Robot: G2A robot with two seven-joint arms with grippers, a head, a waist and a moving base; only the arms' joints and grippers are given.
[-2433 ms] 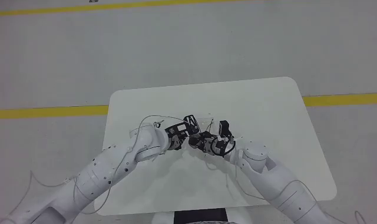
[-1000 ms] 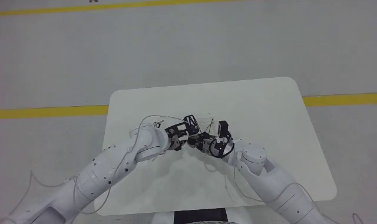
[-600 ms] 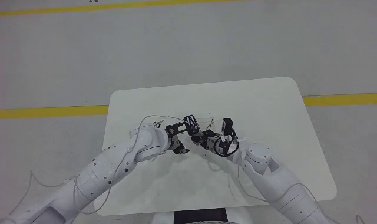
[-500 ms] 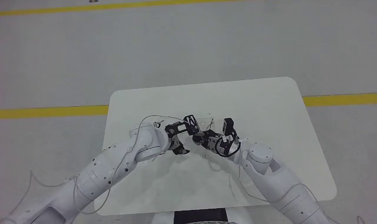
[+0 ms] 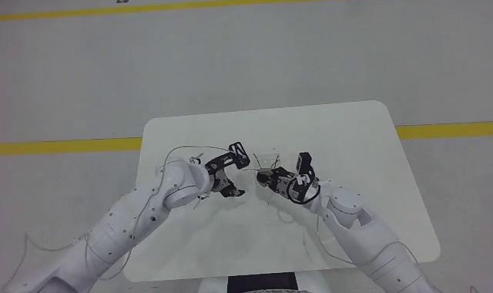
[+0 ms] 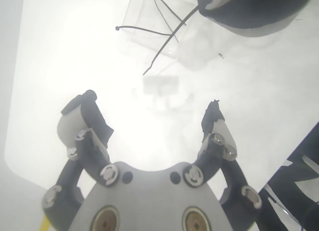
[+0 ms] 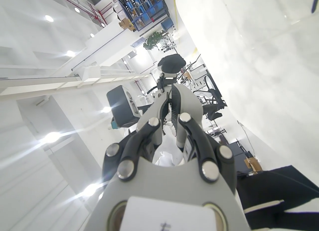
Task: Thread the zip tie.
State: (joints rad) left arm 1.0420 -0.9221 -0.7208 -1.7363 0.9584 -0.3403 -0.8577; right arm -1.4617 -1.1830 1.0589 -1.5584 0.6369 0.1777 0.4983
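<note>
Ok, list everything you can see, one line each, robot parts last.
table: one, white, under both arms
tray: one, clear, on the table beyond the pincers
loose ties: at least two, black, lying across the tray
held tie: one, black, clamped in the right pincer, tail free
floor lines: two, yellow, on the grey floor beyond and beside the table
arms: two, white, coming in from the table's near edge
left pincer: one, black and grey, open and empty above the table
right pincer: one, black and grey, shut on the held tie, facing the left pincer
</note>
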